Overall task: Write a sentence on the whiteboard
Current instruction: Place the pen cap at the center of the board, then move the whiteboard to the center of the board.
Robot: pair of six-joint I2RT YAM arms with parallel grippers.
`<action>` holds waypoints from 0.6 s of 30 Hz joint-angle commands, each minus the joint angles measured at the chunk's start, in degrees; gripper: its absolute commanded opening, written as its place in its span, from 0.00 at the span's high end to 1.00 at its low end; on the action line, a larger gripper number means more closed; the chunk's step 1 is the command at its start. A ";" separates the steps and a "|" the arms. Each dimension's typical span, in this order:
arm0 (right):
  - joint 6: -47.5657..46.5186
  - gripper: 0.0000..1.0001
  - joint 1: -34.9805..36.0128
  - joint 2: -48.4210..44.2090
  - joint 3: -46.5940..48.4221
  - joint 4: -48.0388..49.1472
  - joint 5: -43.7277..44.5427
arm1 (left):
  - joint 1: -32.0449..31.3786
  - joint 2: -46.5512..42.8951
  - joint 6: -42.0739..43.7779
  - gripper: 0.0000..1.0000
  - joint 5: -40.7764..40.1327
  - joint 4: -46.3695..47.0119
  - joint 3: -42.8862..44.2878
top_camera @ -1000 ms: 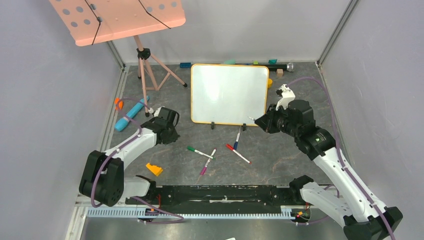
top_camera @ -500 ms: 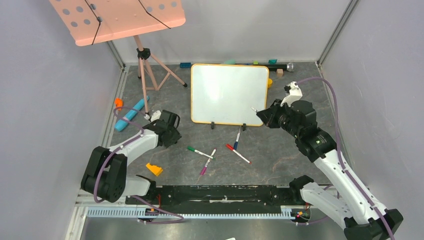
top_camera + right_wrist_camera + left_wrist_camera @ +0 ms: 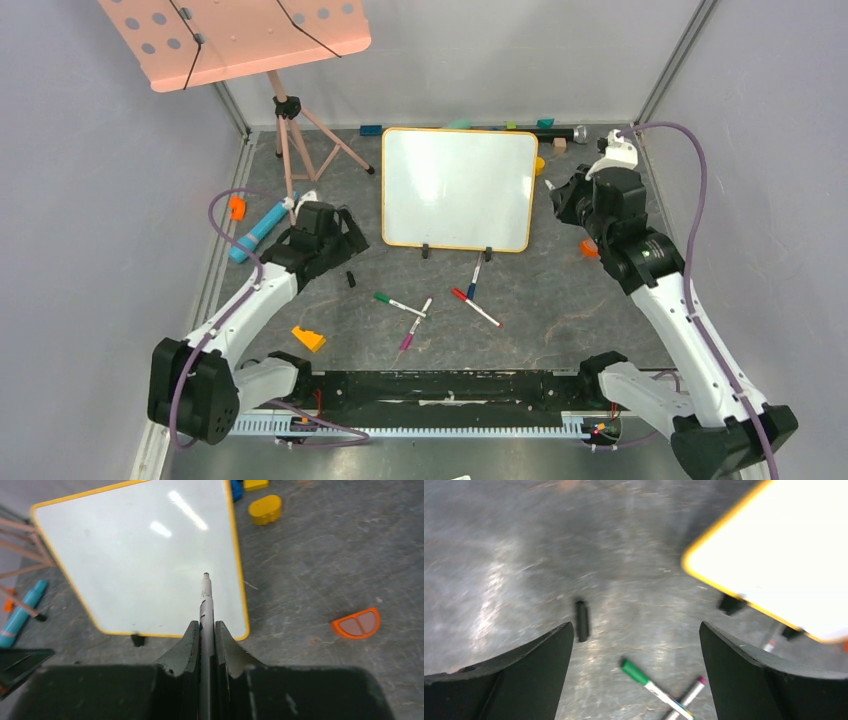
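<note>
At right of centre in the overhead view, the right gripper (image 3: 562, 197) sits just beside the right edge of the whiteboard (image 3: 458, 188). Its wrist camera shows the two fingers pinched nearly together on a slim grey marker (image 3: 205, 600). The marker runs straight up the frame, and its tip lies over the lower right part of the board, close to the orange-yellow rim. Whether the tip touches the surface cannot be told.

The whiteboard fills the upper left of that wrist view, with a plain white face carrying two spots of glare. In the overhead view it occupies the upper middle, with its two black clip feet along its lower edge.

Left of the board in the overhead view, the left gripper (image 3: 340, 245) hangs over the grey table (image 3: 560, 300). Its fingers are spread wide and hold nothing. A small black cap (image 3: 582, 621) lies on the table just beside the left finger. A green marker (image 3: 649, 682) and a purple-tipped marker (image 3: 689, 692) lie at the bottom centre of the left wrist view.

An orange half-disc (image 3: 356, 622) rests at the right of the right wrist view, well apart from the board.
</note>
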 commanded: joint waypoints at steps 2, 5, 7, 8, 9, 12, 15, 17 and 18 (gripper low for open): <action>-1.03 1.00 -5.64 5.36 1.77 -0.18 5.38 | 7.33 0.20 12.24 0.00 25.61 18.09 1.37; -1.15 1.00 -8.79 8.70 0.63 3.11 3.05 | 11.26 3.09 8.19 0.00 34.29 34.26 -1.59; -1.41 1.00 -11.07 11.63 0.71 4.35 0.30 | 12.24 5.54 6.69 0.00 36.64 42.79 -2.78; -1.56 1.00 -12.42 12.99 0.88 5.02 -1.42 | 12.43 6.76 6.57 0.00 37.81 46.72 -2.94; -1.71 1.00 -13.43 14.72 1.25 5.36 -3.00 | 12.84 8.30 6.46 0.00 38.64 49.38 -2.95; -2.49 1.00 -16.47 18.83 1.83 7.20 -7.25 | 14.21 12.98 5.40 0.00 43.91 62.73 -4.27; -3.63 1.00 -18.05 22.96 2.84 9.03 -11.94 | 14.24 18.04 5.75 0.00 46.11 69.61 -3.37; -3.76 1.00 -18.45 25.26 3.64 9.92 -13.42 | 14.23 20.98 8.54 0.00 44.98 70.54 -2.46; -3.78 1.00 -18.49 26.06 3.91 10.35 -13.45 | 14.24 22.03 9.97 0.00 44.22 71.43 -2.60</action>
